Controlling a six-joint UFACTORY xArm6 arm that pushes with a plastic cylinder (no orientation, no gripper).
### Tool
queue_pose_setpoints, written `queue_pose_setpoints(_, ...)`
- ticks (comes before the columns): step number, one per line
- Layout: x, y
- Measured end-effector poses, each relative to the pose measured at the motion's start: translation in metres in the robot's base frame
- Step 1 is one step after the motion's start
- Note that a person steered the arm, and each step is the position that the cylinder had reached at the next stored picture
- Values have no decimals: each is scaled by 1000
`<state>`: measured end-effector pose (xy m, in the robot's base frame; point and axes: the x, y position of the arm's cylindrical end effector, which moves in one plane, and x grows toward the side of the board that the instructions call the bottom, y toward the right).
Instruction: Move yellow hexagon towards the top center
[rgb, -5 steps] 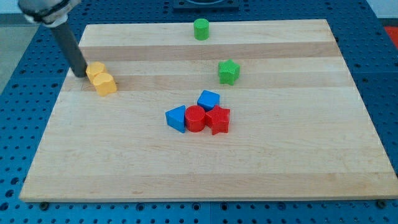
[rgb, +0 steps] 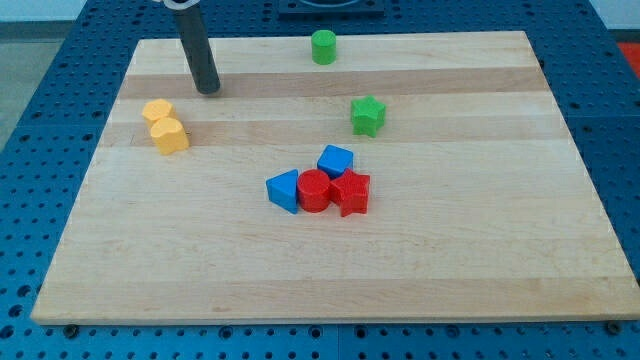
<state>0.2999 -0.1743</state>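
My tip (rgb: 208, 90) rests on the desk (rgb: 450, 260) near its top-left corner, at the foot of a dark rod that rises almost straight up, leaning slightly toward the view's left, and leaves the frame at the top edge. There is no gripper on this arm, so nothing opens, closes or holds anything; the tip touches no block. The yellow hexagon (rgb: 157, 110) lies near the desk's left edge, down and to the view's left of the tip, clearly apart from it. Touching the hexagon on its lower right is a second yellow block (rgb: 169, 135), rounded in outline; I cannot tell its exact shape. Along the top edge, near the centre, stands a green cylinder (rgb: 323, 47). A green star (rgb: 367, 116) sits right of centre, below that cylinder. Around the middle of the desk four blocks cluster in contact: a blue cube (rgb: 335, 160) at the top, a blue wedge-like block (rgb: 284, 190) on the left, a red cylinder (rgb: 314, 190) beside it, and a red star (rgb: 351, 193) on the right.
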Motion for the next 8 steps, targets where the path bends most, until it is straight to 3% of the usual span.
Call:
queue_pose_setpoints(1, -2, -7)
queue_pose_setpoints(2, -5, -63)
queue_pose_setpoints(3, -5, -76)
queue_pose_setpoints(6, 36, -105)
queue_pose_setpoints(8, 74, -89)
